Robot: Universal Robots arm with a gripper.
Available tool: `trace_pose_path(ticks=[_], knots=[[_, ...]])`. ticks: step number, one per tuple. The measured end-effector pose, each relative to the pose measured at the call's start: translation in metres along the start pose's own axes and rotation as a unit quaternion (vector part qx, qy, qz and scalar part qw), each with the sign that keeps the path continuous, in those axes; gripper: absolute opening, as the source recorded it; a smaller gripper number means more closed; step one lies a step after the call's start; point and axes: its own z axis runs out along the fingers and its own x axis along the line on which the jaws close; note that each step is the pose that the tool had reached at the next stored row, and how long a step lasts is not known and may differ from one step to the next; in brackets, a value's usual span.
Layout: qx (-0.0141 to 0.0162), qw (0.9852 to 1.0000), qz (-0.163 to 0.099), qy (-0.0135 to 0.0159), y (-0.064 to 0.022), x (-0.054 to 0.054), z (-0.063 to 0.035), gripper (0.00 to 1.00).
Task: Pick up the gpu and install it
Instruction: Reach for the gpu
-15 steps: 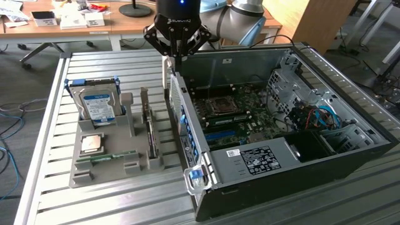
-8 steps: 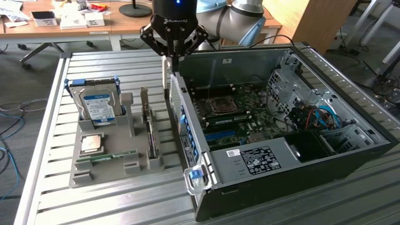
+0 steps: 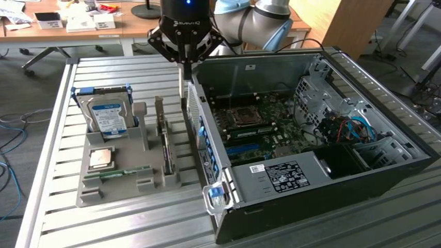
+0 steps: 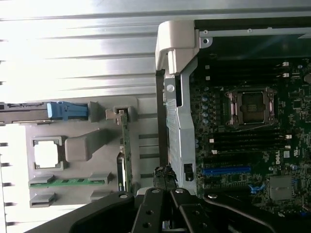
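gripper: fingers pressed together, empty, upper centre, between grey holder and open case.
gpu: on edge in holder, likely keeping its top edge graspable.

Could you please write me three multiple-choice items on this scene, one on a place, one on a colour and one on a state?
1. Where is the gpu?
A) slotted into the motherboard
B) standing on edge in the grey holder
C) lying flat on the table

2. What colour is the frame around the hard drive?
A) red
B) yellow
C) blue

3. How is the hand?
A) wide open
B) shut
C) shut on the hard drive

Answers:
1 B: the card stands in a slot of the holder.
2 C: blue rails show at the drive's sides.
3 B: its fingers meet, with nothing between them.
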Motion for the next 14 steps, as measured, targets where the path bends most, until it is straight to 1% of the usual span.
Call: trace_pose_path(ticks=[14], knots=[[0.0000, 1.0000, 0.000, 0.0000, -0.0015, 0.020, -0.0005, 0.11]])
